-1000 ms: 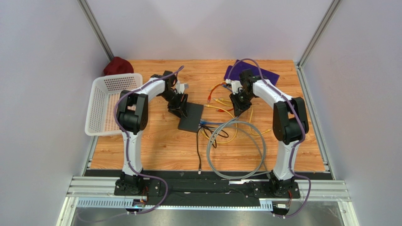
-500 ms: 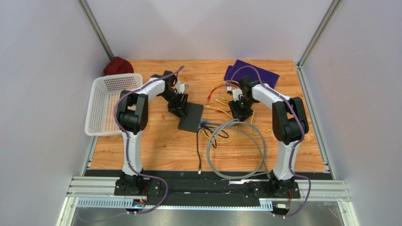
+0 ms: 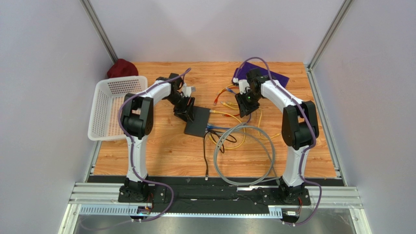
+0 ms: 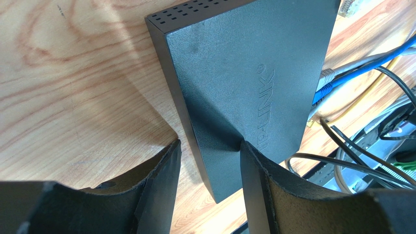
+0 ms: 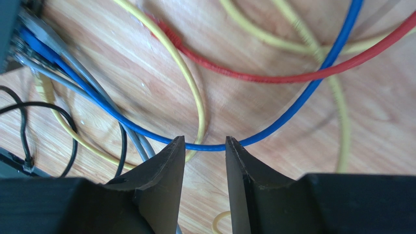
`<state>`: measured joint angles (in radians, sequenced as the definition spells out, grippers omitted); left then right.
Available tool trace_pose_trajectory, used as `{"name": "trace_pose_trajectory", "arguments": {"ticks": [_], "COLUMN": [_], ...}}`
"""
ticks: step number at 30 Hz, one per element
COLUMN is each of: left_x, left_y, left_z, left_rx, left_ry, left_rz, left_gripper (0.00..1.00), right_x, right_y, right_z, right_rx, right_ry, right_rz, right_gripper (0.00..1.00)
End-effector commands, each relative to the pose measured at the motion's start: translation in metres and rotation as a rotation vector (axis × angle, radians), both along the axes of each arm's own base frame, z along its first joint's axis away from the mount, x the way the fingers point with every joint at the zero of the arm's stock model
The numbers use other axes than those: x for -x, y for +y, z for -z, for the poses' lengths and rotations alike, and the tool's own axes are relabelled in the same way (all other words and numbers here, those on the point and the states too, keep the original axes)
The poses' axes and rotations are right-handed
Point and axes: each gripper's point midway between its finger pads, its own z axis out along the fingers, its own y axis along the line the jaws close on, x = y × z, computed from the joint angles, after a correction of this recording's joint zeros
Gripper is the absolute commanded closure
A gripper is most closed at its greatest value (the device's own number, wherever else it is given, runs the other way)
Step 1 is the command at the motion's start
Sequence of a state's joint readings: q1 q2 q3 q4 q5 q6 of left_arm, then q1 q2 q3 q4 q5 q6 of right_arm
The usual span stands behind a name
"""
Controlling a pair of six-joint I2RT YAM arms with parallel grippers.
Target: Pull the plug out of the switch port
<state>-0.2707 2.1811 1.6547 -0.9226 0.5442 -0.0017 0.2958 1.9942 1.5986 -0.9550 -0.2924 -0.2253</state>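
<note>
Although loose cables crowd its middle, the wooden table (image 3: 161, 156) leaves the switch (image 3: 198, 123) plain to see: it lies flat near the centre. A white mesh basket (image 3: 117, 105) sits at the left edge, well apart from the switch, with a red cloth (image 3: 122, 68) behind it in the far corner and a purple mat (image 3: 276, 75) at the far right. A grey cable coil (image 3: 242, 184) loops over the near half of the table, one end reaching the switch's right side. In the left wrist view a grey plug (image 4: 328, 74) and a blue plug (image 4: 323, 88) sit side by side in ports along that side. The left gripper (image 4: 209, 142) straddles a corner of the switch away from the ports, jaws moderately parted, one finger over the wood and the other over the top; whether they press on it cannot be told. The right gripper (image 5: 204, 138) hovers low over the cables right of the switch, jaws narrowly parted and gripping nothing. A blue cable (image 5: 202, 146) crosses just beyond its fingertips, with a yellow cable (image 5: 192, 78) and a red cable (image 5: 273, 77) farther on.
</note>
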Motion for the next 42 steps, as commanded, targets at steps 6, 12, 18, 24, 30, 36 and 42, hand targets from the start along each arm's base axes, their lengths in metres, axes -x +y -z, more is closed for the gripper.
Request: {"name": "trace_pose_trajectory", "arguments": {"ticks": [6, 12, 18, 24, 30, 36, 42], "left_x": [-0.008, -0.005, -0.005, -0.005, -0.004, -0.002, 0.000], "left_y": [0.001, 0.001, 0.001, -0.002, -0.003, -0.001, -0.001], "left_z": [0.002, 0.001, 0.002, 0.003, 0.001, 0.001, -0.001], "left_rx": [-0.027, -0.025, -0.024, -0.025, -0.026, -0.032, -0.029], "left_ry": [-0.053, -0.056, -0.055, -0.056, -0.062, -0.064, -0.068], "left_rz": [0.037, 0.040, 0.043, 0.053, 0.061, 0.066, 0.071], "left_gripper": [0.43, 0.42, 0.42, 0.42, 0.42, 0.41, 0.40], "right_x": [-0.008, 0.008, -0.002, -0.056, -0.127, -0.175, -0.147], "right_y": [0.018, 0.009, -0.013, -0.025, -0.015, -0.001, 0.027], "right_z": [0.009, 0.040, 0.052, 0.038, 0.011, -0.014, -0.051], "right_rx": [0.015, 0.148, 0.272, 0.423, 0.546, 0.599, 0.355], "right_ry": [0.002, 0.086, 0.020, -0.217, -0.451, -0.574, -0.535], "right_rz": [-0.102, -0.150, -0.287, -0.518, -0.627, -0.491, -0.383], "right_gripper": [0.60, 0.53, 0.82, 0.95, 0.93, 0.76, 0.49]}}
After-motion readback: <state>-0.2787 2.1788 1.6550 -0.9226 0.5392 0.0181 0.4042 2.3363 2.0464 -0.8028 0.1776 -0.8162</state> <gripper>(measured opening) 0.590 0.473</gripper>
